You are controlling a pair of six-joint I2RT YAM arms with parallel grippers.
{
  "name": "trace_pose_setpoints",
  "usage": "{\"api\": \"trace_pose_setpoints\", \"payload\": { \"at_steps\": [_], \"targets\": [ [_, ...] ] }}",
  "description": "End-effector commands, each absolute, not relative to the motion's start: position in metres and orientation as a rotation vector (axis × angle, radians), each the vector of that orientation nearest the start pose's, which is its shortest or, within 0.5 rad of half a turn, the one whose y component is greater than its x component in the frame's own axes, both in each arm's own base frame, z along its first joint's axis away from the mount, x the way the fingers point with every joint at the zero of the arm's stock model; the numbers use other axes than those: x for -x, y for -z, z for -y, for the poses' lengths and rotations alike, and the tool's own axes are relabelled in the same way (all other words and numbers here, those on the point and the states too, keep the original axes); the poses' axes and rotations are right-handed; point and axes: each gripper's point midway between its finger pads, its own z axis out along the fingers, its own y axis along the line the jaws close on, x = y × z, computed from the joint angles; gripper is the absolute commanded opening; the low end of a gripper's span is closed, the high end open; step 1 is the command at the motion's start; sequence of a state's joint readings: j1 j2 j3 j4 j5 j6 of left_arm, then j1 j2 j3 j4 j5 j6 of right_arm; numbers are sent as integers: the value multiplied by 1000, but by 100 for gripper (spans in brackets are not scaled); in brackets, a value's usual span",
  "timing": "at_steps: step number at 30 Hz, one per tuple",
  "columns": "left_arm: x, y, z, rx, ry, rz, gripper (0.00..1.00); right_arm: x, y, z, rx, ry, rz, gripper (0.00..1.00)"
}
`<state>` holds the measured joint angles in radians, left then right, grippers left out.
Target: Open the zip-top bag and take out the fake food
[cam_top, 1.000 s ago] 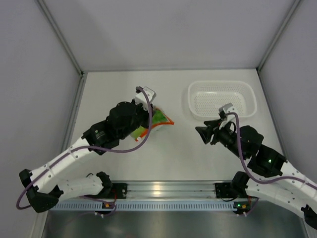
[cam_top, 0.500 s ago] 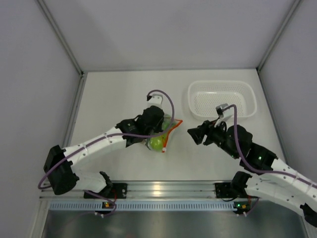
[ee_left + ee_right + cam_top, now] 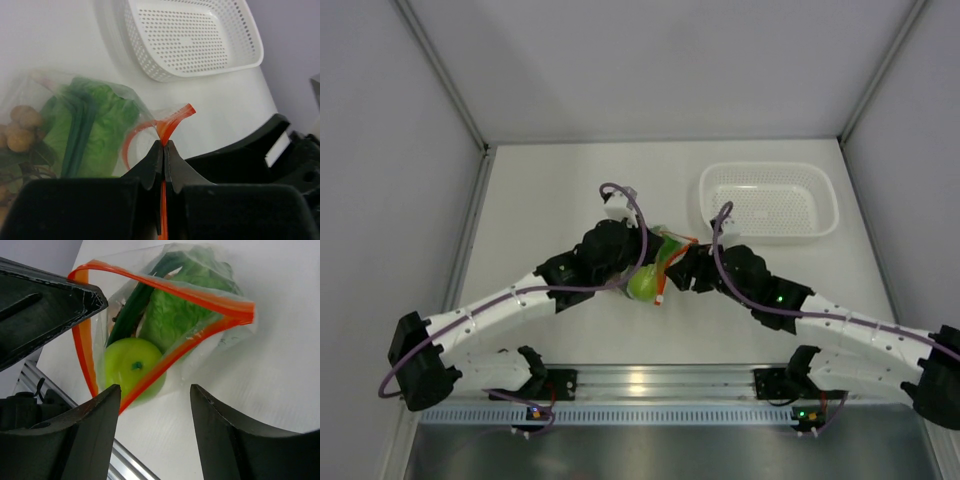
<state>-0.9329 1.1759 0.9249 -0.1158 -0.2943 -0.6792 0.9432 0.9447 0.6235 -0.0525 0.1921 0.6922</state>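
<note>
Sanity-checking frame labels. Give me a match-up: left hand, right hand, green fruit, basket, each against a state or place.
Column A
1. left hand
2. right hand
3. lime-green fruit
4. white basket

Column B
a. inside the zip-top bag
b. open, facing the bag's mouth
c. far right on the table
d. shut on the bag's orange zip strip

Pairs: 1-d, 2-b, 3-a, 4-c

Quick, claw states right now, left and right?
Left claw: closed on the orange strip of the zip-top bag.
Right claw: open, holding nothing.
</note>
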Motion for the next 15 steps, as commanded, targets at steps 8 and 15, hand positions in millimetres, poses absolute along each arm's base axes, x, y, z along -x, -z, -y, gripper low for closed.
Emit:
{"api": "trace_pose_setpoints", "payload": {
  "at_steps": [8,15],
  "targets": [
    [-246,-294,319,-30,1005,-1809,0,-220,-230,-331,204,-1116,-1827,61],
    [-248,-284,318,-29,981,-1825,0,-218,-219,-340,382,-1054,-1825,68]
  ]
}}
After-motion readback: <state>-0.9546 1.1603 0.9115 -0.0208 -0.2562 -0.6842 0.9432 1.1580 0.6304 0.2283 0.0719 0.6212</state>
